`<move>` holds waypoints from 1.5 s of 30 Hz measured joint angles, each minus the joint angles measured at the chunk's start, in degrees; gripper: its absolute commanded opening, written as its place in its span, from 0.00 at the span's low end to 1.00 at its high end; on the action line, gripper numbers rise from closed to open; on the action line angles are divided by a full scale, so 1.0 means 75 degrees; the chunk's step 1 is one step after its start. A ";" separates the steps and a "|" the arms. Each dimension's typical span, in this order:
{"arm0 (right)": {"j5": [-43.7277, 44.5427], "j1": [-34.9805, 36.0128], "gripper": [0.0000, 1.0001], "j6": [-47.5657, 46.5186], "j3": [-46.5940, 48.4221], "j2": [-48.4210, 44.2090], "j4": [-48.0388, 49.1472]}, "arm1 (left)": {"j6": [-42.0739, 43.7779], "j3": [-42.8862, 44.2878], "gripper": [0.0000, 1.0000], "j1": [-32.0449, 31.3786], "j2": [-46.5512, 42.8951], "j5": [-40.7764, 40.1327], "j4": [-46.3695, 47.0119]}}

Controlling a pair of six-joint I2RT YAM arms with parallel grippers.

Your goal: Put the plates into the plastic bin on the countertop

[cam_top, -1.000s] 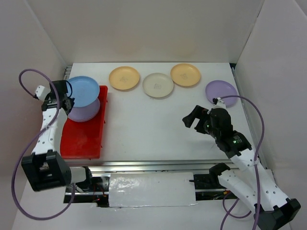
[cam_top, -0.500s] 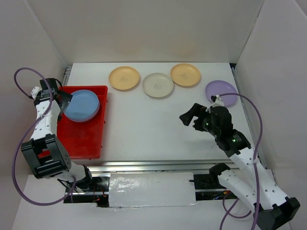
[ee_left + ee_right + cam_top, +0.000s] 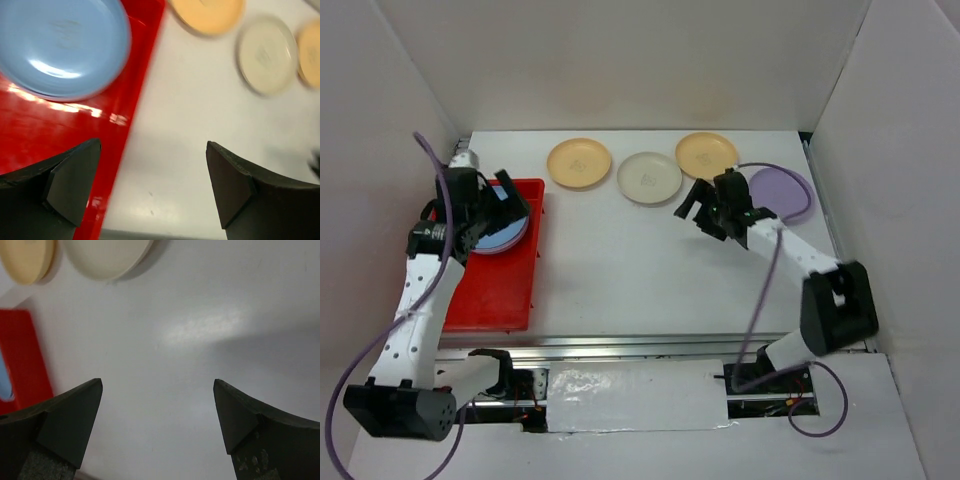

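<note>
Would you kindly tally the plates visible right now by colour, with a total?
Orange-yellow plates: 2
Cream plate: 1
Purple plates: 2
Blue plate: 1
Total: 6 in view; the purple plate under the blue plate is mostly hidden.

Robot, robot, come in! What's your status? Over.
Left gripper open, empty, by red bin. Right gripper open, empty, above countertop. Blue plate and purple plate in bin; cream plate, purple plate, two orange-yellow plates outside. Nothing blocking.

Bright red bin, blue plate, two orange-yellow plates, cream plate, two purple plates, plain white surface
</note>
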 measured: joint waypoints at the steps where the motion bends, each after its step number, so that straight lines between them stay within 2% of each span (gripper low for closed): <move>1: 0.0020 -0.0102 1.00 0.0146 0.0484 0.0918 0.0090 | 0.0175 -0.0152 0.99 -0.0376 -0.0207 0.0099 0.0000; 5: 0.0108 -0.0490 1.00 0.0495 0.1964 0.3083 0.0431 | 0.0752 -0.1020 0.99 -0.1352 -0.0743 0.0519 0.0032; 10: 0.0050 -0.0793 0.96 0.0868 0.3634 0.4948 0.0565 | 0.1139 -0.1833 0.99 -0.1719 -0.0991 0.0597 -0.0026; 15: -0.0015 -0.0863 0.89 0.0825 0.6362 0.6913 -0.0525 | 0.1131 -0.1996 0.99 -0.1891 -0.1527 0.0227 -0.0085; 18: -0.0052 -0.0801 0.81 0.0691 0.7248 0.7466 -0.1064 | 0.1128 -0.1996 0.99 -0.1888 -0.1786 0.0070 -0.0073; 19: -0.0044 -0.0772 0.78 0.0647 0.7321 0.7487 -0.1207 | 0.1128 -0.1996 0.99 -0.1888 -0.1821 0.0023 -0.0073; 21: -0.0009 -0.0714 0.66 0.0571 0.7324 0.7487 -0.1454 | 0.1128 -0.1996 0.99 -0.1871 -0.1821 -0.0023 -0.0073; 22: 0.0020 -0.0685 0.60 0.0562 0.7318 0.7487 -0.1536 | 0.1128 -0.1996 0.99 -0.1851 -0.1804 -0.0038 -0.0076; 23: 0.0052 -0.0659 0.48 0.0533 0.7315 0.7487 -0.1609 | 0.1128 -0.1996 0.99 -0.1827 -0.1795 -0.0038 -0.0076; 27: 0.0117 -0.0609 0.26 0.0475 0.7137 0.7481 -0.1702 | 0.1131 -0.1996 0.99 -0.1638 -0.1786 -0.0047 -0.0076; 29: 0.0105 -0.0600 0.00 0.0437 0.6974 0.7393 -0.1620 | 0.1131 -0.1996 0.99 -0.1559 -0.1751 -0.0064 -0.0076; 33: 0.0373 -0.0507 0.00 0.0379 0.6202 0.6802 -0.1524 | 0.1107 -0.1996 0.99 -0.1521 -0.1682 -0.0146 -0.0082; 36: 0.1008 -0.0184 0.00 0.0172 0.4945 0.5735 -0.1492 | 0.1064 -0.1996 0.99 -0.1521 -0.1574 -0.0111 -0.0067; 39: 0.1996 0.0589 0.00 -0.0341 0.4019 0.4336 -0.2020 | 0.0915 -0.1935 0.99 -0.1600 -0.1093 0.0405 0.0085; 43: 0.2766 0.2046 0.00 -0.0866 0.3579 0.2745 -0.2620 | 0.0653 -0.1565 0.99 -0.2591 0.0105 0.0816 0.0423; 45: 0.2769 0.2626 0.00 -0.1035 0.3322 0.2066 -0.2704 | 0.0498 -0.1262 0.99 -0.3206 0.0740 0.0863 0.0583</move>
